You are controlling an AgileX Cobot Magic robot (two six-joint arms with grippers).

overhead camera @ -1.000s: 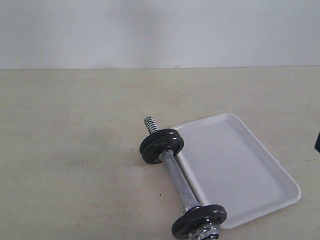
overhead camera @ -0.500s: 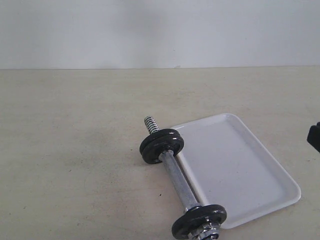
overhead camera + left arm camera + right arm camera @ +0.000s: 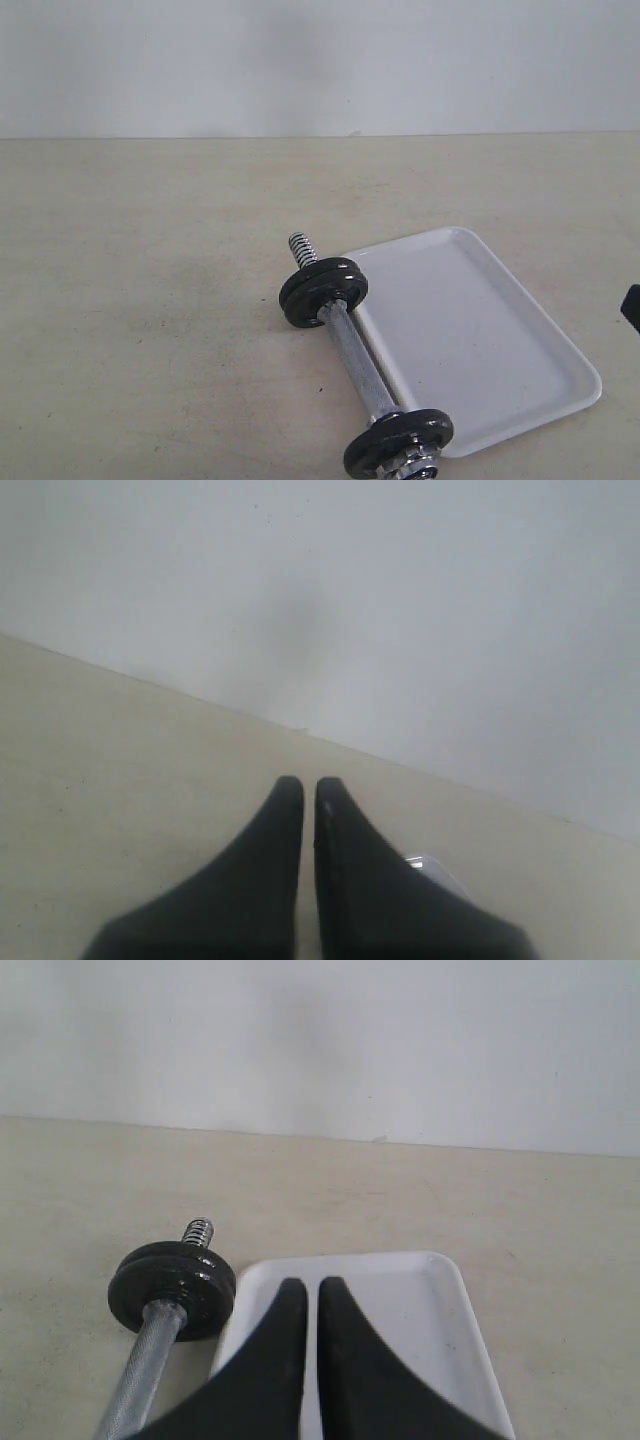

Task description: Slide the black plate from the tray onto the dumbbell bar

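Black plate: small round black cast-iron disc (image 3: 323,288) sits on the far end of the chrome knurled dumbbell bar (image 3: 355,355); the task looks done.
Tray: white shallow rectangular tray (image 3: 480,340), its long rim just beside the bar.
Left gripper (image 3: 309,785): fingers pressed together, empty.
Right gripper (image 3: 310,1290): likewise closed on nothing, pointing at the tray.
Room: threaded tip (image 3: 302,246) exposed; beige table (image 3: 150,300) around.

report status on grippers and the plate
Left gripper shut, empty; right gripper shut, empty. No plate on white rectangular tray; round black cast-iron plates already on chrome dumbbell bar. Nothing in the way.
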